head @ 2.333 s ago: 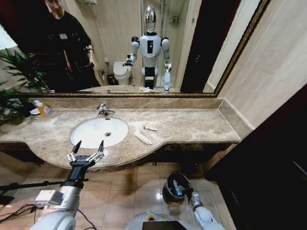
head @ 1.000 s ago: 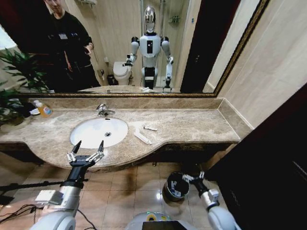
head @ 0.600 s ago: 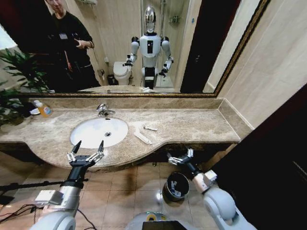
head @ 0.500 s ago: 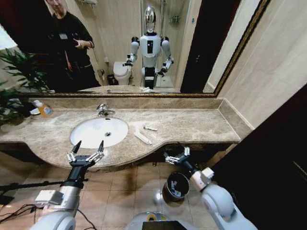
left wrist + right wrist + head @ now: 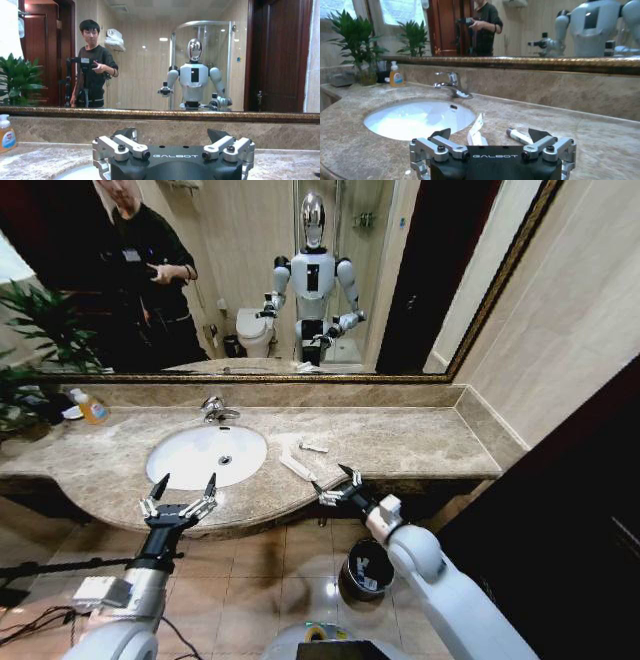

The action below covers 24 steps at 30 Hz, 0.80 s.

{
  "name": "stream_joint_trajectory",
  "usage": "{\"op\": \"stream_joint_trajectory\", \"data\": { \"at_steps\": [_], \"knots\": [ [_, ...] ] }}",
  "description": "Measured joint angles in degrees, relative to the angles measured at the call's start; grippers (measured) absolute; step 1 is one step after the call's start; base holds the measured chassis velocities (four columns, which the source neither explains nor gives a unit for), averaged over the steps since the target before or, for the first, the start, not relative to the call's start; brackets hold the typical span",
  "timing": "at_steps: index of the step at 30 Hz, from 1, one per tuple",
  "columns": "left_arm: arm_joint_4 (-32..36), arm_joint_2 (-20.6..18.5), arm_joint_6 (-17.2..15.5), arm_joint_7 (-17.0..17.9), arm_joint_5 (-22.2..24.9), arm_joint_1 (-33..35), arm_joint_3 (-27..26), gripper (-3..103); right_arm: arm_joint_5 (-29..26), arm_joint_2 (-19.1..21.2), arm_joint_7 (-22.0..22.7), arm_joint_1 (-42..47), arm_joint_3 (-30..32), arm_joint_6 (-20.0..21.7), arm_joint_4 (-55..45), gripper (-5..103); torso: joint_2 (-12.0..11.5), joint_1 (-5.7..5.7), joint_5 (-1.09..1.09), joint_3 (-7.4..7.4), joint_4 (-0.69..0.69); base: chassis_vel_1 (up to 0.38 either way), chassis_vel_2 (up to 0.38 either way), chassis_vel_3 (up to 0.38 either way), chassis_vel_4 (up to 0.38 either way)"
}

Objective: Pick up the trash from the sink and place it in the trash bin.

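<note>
The white oval sink [image 5: 190,463] [image 5: 395,123] lies in the brown marble counter, its basin bare. Trash lies on the counter right of it: a long thin white packet [image 5: 297,468] [image 5: 477,127] and a small white tube [image 5: 313,447] [image 5: 518,135]. My right gripper [image 5: 332,483] [image 5: 490,135] is open at the counter's front edge, just short of the packet. Over the counter's front edge before the sink, my left gripper [image 5: 180,490] [image 5: 172,134] stays open and holds nothing. The dark round trash bin [image 5: 352,563] stands on the floor below, with a white bit inside.
A chrome faucet [image 5: 214,409] [image 5: 451,84] stands behind the basin. An orange soap bottle [image 5: 92,409] [image 5: 395,75] and plants [image 5: 30,350] sit at the far left. A mirror runs along the back wall, and a dark door is on the right.
My right arm has risen from the trash bin on the floor to the counter's front edge near the packet, gripper open. The left arm has not moved.
</note>
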<state>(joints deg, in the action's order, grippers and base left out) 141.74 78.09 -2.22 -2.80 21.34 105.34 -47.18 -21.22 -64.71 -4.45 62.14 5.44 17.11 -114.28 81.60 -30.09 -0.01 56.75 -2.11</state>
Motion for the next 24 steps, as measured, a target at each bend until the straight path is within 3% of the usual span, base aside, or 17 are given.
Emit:
{"op": "stream_joint_trajectory", "data": {
  "at_steps": [13, 14, 17, 19, 20, 23, 24],
  "knots": [
    [0.0, 0.0, 0.0, 0.0, 0.0, 0.0, 0.0, 100, -3.1, -2.3, 2.1, -8.9, -6.9, 2.0, 11.3, 103, 0.0, 0.00, 0.00, 0.00, 0.00, 0.000, 0.000, 0.000, 0.000],
    [0.0, 0.0, 0.0, 0.0, 0.0, 0.0, 0.0, 100, -3.0, -2.4, 2.2, -9.2, -7.0, 1.9, 12.3, 96, 0.0, 0.00, 0.00, 0.00, 0.00, 0.000, 0.000, 0.000, 0.000],
    [0.0, 0.0, 0.0, 0.0, 0.0, 0.0, 0.0, 100, -2.9, -2.3, 2.2, -9.3, -7.1, 1.7, 13.2, 93, 0.0, 0.00, 0.00, 0.00, 0.00, 0.000, 0.000, 0.000, 0.000],
    [0.0, 0.0, 0.0, 0.0, 0.0, 0.0, 0.0, 100, -2.4, -2.3, 2.1, -9.6, -7.3, 1.2, 14.4, 82, 0.0, 0.00, 0.00, -0.01, 0.00, 0.000, 0.000, 0.000, 0.000],
    [0.0, 0.0, 0.0, 0.0, 0.0, 0.0, 0.0, 100, -2.4, -2.3, 2.1, -9.6, -7.3, 1.2, 14.4, 82, 0.0, 0.00, 0.00, -0.01, 0.00, 0.000, 0.000, 0.000, 0.000],
    [0.0, 0.0, 0.0, 0.0, 0.0, 0.0, 0.0, 100, -1.7, -2.4, 2.1, -9.8, -7.5, 0.6, 15.4, 66, 0.0, 0.00, 0.00, -0.01, 0.00, 0.000, 0.000, 0.000, 0.000],
    [0.0, 0.0, 0.0, 0.0, 0.0, 0.0, 0.0, 100, -1.6, -2.4, 2.1, -9.8, -7.5, 0.5, 15.5, 66, 0.0, 0.00, 0.00, 0.00, 0.00, 0.000, 0.000, 0.000, 0.000]
  ]
}}
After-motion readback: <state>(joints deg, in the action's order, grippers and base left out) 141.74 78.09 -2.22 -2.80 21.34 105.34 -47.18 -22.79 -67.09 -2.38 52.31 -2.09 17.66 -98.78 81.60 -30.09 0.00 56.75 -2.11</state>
